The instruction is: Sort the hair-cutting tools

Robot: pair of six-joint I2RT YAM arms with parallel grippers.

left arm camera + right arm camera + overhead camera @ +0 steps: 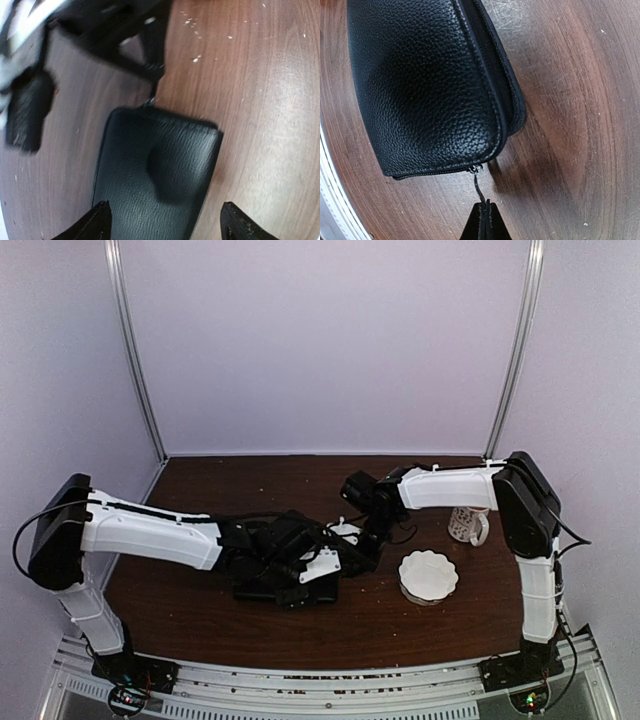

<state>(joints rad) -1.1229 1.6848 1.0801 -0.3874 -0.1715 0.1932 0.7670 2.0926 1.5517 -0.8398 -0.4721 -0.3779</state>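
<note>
Nearest the bases on brown counter (200, 630): flat black case (285, 590), lying flat near centre. Directly above case, left end effector (167, 226), spread wide, nothing gripped; fingertips (97, 222) apart by about case width, one over case edge, other over bare wood, no contact seen. Just right of case and apart from it, white bowl (428, 575), scalloped rim, upright. At case's far right corner, zip pull (479, 187), thin metal tab, pinched in right end effector (482, 217), clamped fully together on it, pull drawn straight out from slider (476, 169). Zip teeth closed along one side of slider; other side of case unclear, possibly gaping, cannot tell. Blurred in left wrist view, so grip read from right wrist view only. Pale crumbs (192, 30) scattered on counter beyond case. Farther back right, beside right arm, white patterned mug (468, 525), upright, handle toward the right. Scissors and clips: not seen in any view, whereabouts cannot tell.
</note>
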